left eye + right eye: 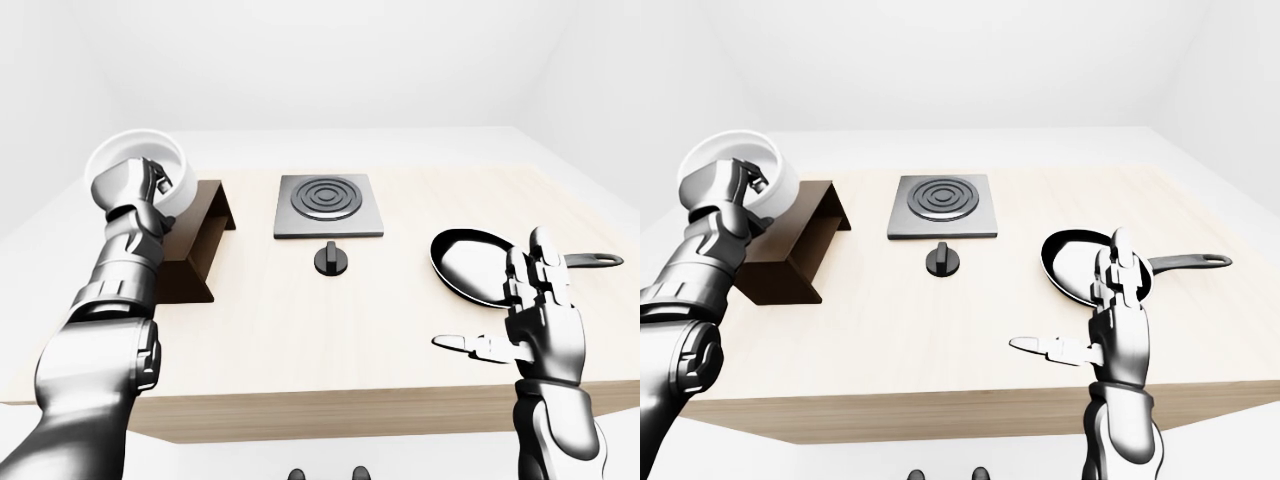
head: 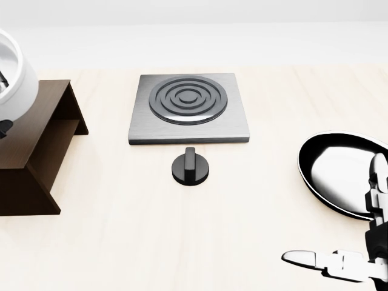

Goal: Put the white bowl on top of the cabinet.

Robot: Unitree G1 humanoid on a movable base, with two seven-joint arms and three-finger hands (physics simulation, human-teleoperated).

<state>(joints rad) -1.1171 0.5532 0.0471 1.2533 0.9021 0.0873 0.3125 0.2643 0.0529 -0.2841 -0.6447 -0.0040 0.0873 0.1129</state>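
The white bowl (image 1: 135,160) is tilted toward me and held up at the upper left of the left-eye view, over the far end of the dark brown cabinet (image 1: 205,240). My left hand (image 1: 140,185) grips the bowl's near rim with fingers closed on it. The bowl's edge shows at the left edge of the head view (image 2: 15,79) above the cabinet (image 2: 36,145). I cannot tell whether the bowl touches the cabinet top. My right hand (image 1: 520,315) is open and empty, fingers spread, above the table's near right part.
A grey hob plate (image 1: 327,205) with a black knob (image 1: 332,259) sits at the table's middle. A black frying pan (image 1: 480,265) with its handle (image 1: 590,260) pointing right lies just beyond my right hand. The wooden table's (image 1: 330,330) near edge runs along the bottom.
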